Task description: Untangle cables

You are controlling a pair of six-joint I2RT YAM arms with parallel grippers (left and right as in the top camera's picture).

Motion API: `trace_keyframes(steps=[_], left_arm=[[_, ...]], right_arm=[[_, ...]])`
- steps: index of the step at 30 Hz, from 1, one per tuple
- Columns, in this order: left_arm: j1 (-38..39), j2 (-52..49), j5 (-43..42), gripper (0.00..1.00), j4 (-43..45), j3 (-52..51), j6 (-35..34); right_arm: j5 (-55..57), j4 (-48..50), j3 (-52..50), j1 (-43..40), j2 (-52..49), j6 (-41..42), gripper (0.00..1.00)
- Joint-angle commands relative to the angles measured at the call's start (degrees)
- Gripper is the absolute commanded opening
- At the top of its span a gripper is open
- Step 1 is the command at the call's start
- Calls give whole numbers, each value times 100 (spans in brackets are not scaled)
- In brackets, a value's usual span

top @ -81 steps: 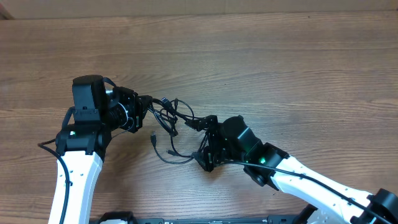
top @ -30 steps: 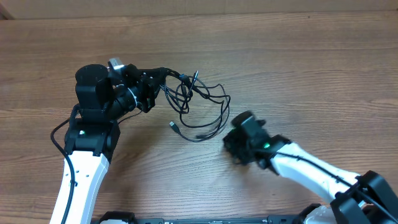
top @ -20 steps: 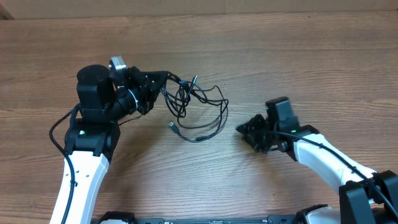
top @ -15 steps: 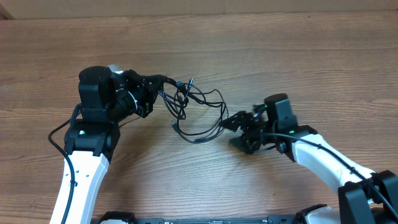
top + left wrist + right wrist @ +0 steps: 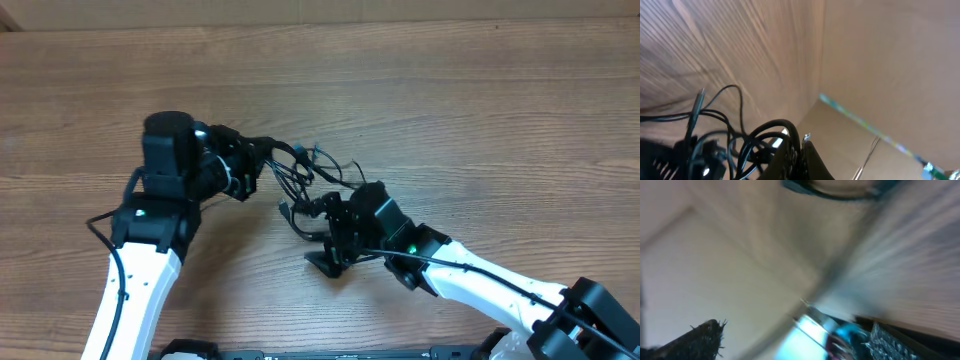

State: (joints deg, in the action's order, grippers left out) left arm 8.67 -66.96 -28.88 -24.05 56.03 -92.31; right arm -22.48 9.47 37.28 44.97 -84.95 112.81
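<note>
Black cables (image 5: 298, 166) clamped in left pincer (image 5: 264, 151); right pincer (image 5: 322, 236) spread wide beside them.

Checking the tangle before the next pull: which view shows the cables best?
Overhead: the cables show as one whole tangle. Left wrist catches only a few loops close up; right wrist is too blurred to tell.
</note>
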Motion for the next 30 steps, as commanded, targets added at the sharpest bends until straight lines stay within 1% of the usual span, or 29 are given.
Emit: trace_keyframes(steps=[1,2,3,4,5,6,7,8,9,11,12,14,16,18,20,23,25,30], left_arm=[[284,133,-107,4,11,146,-428],[350,133,-26,4,48,146,-566],[389,133,74,4,120,146,-614],[411,133,138,4,219,146,-612],[411,133,149,4,323,146,-610],[411,133,144,4,551,146,-608],[411,133,144,4,662,146,-605],[409,133,144,4,798,146,-577],[402,133,142,4,992,146,-332],[398,133,94,4,1432,146,568],[387,133,-2,4,1696,146,1110],[339,133,-286,4,2006,146,1784],[251,133,-588,4,2116,149,2378],[153,133,-914,4,2092,151,2957],[74,133,-1128,4,1963,151,3464],[11,133,-1130,4,1508,151,4083],[-4,133,-1025,4,1119,151,4496],[-4,133,-520,4,273,151,5182]], right_arm=[[850,380,39,39,-4,761,79],[789,501,39,42,-4,750,65],[710,595,39,42,-4,691,49],[614,667,39,42,-4,522,36],[581,671,39,42,-4,376,26],[531,612,39,39,-4,-175,9],[527,527,39,39,-4,-485,4],[533,382,39,39,-4,-872,4],[595,98,39,35,-4,-1349,4],[848,-518,39,-33,-4,-1801,4],[1019,-968,39,-129,-4,-1930,4],[1250,-1768,39,-398,-4,-2015,4],[1399,-2446,39,-776,-4,-2063,4],[1375,-2844,39,-1268,-4,-2490,4],[1187,-2894,39,-1698,-4,-3154,4],[723,-2771,42,-2277,7,-3945,4],[404,-2629,42,-2621,20,-4398,4],[-197,-2485,72,-3375,103,-5329,4]])
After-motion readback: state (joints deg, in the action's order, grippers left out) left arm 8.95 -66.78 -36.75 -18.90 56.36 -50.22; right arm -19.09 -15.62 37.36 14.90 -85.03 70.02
